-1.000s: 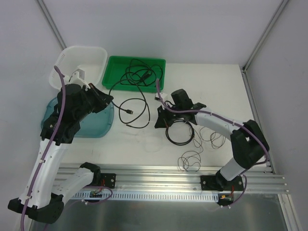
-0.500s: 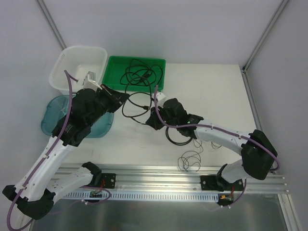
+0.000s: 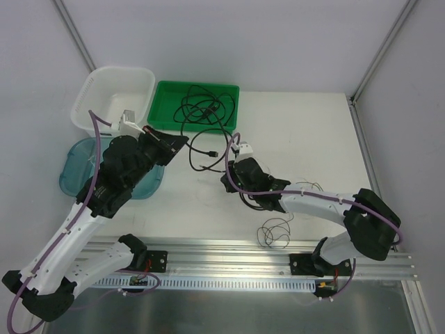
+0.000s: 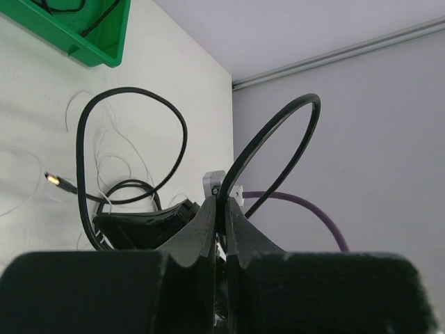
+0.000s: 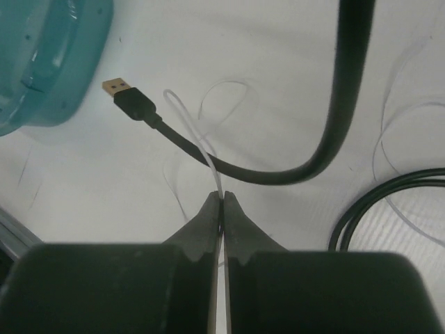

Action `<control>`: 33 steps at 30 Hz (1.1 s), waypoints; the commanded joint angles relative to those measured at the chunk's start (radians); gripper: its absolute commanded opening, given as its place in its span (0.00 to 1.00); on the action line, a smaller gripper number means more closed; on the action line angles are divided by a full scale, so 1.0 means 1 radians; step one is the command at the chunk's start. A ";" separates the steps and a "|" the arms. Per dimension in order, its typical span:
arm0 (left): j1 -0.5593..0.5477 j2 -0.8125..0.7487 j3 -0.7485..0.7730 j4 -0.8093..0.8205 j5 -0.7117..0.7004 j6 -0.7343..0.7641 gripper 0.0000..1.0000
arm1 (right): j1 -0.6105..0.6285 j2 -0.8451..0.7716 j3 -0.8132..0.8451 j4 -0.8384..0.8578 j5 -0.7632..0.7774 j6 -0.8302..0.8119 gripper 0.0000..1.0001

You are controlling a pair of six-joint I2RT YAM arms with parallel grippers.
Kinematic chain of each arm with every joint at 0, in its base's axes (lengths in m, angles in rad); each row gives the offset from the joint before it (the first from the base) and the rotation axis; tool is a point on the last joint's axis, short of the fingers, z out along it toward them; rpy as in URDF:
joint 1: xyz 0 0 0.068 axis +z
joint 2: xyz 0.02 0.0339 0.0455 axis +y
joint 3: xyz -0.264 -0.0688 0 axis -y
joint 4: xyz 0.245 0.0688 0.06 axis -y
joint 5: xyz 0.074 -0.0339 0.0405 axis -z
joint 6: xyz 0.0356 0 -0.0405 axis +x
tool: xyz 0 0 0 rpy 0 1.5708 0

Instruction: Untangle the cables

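Not even halfway imo: left gripper [image 4: 221, 209] is clamped on a black cable [image 4: 306, 99] held up off the worktop [image 3: 313, 139], right gripper [image 5: 221, 209] is pinching the thin white cable [image 5: 207, 158], but black loops [image 3: 197, 106] run tangled from green tray [image 3: 164, 104] to mid-worktop, w/ hair-thin wire [image 3: 275, 232] loose nr the front.
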 commanded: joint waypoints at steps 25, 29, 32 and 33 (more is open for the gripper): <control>-0.105 -0.007 -0.098 0.211 -0.128 -0.214 0.00 | 0.033 0.089 0.008 0.398 -0.088 0.225 0.01; -0.114 -0.008 -0.100 0.215 -0.148 -0.202 0.00 | 0.038 0.121 0.032 0.405 -0.130 0.217 0.01; -0.114 -0.021 -0.100 0.214 -0.197 -0.150 0.00 | 0.042 0.121 0.040 0.389 -0.215 0.179 0.01; -0.114 -0.025 -0.100 0.215 -0.220 -0.128 0.00 | 0.047 0.115 0.035 0.378 -0.229 0.159 0.01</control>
